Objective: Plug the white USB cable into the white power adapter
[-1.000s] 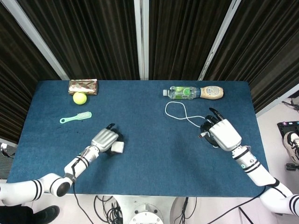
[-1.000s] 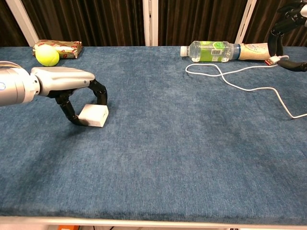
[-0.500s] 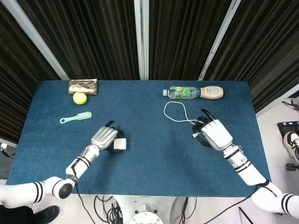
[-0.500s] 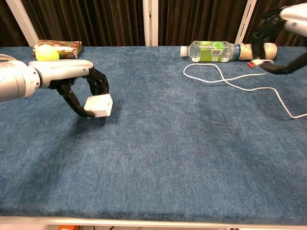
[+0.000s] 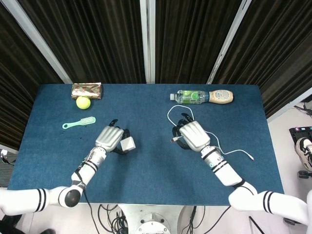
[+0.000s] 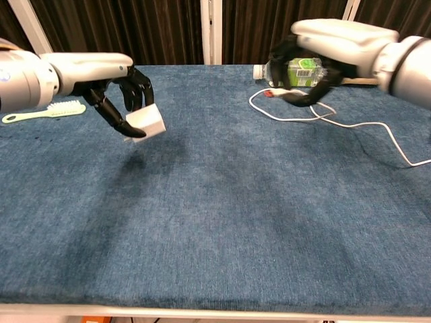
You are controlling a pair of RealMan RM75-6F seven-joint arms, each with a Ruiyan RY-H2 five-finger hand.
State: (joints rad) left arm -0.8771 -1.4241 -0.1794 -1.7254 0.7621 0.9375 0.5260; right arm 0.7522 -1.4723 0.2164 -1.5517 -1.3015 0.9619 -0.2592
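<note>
My left hand (image 5: 110, 139) (image 6: 113, 77) holds the white power adapter (image 5: 128, 144) (image 6: 147, 122), a small cube, lifted clear of the blue table (image 5: 151, 165). My right hand (image 5: 192, 135) (image 6: 330, 47) pinches the white USB cable's plug (image 5: 174, 140) (image 6: 277, 93), which has a red tip in the chest view. The rest of the cable (image 5: 229, 152) (image 6: 377, 131) loops behind the hand and trails right across the table. The plug and the adapter are apart, with a wide gap between them.
A clear bottle with a green label (image 5: 190, 96) (image 6: 296, 70) and a beige bottle (image 5: 221, 96) lie at the back right. A yellow ball (image 5: 83, 102), a foil packet (image 5: 87, 89) and a green brush (image 5: 79, 123) (image 6: 42, 112) sit at the back left.
The right hand has moved toward the middle. The left lifted the adapter off the table; the right carried the plug leftward, dragging the cable with it.
</note>
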